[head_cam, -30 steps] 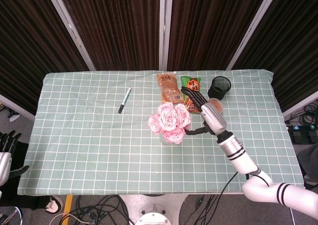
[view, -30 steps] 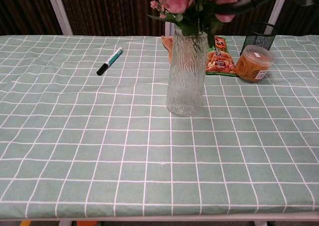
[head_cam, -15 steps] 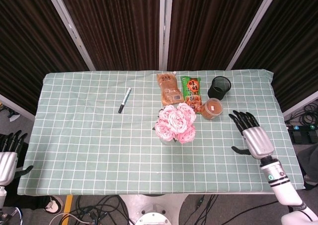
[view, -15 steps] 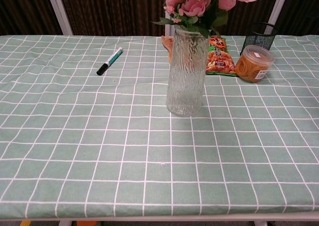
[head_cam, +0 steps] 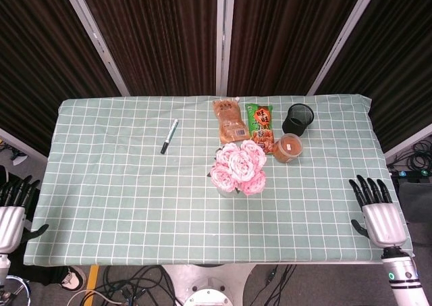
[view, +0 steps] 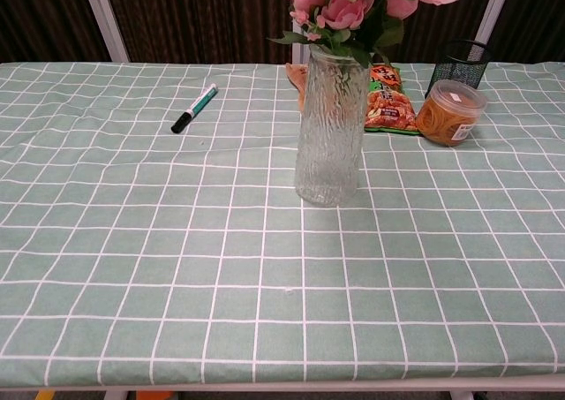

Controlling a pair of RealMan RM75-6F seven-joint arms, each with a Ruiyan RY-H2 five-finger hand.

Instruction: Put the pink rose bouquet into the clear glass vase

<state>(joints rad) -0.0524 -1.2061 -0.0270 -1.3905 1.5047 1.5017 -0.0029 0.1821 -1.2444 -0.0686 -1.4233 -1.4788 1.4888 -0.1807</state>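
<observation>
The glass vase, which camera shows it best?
The chest view: the clear glass vase stands in full side profile, rose stems inside. In the head view the pink rose bouquet covers it almost entirely from above.

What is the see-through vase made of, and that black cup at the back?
The vase looks like clear glass with a rippled, bark-like surface; the table's grid shows through it. The black cup looks like metal wire mesh with a matte finish, since you can see through its tiny holes.
</observation>
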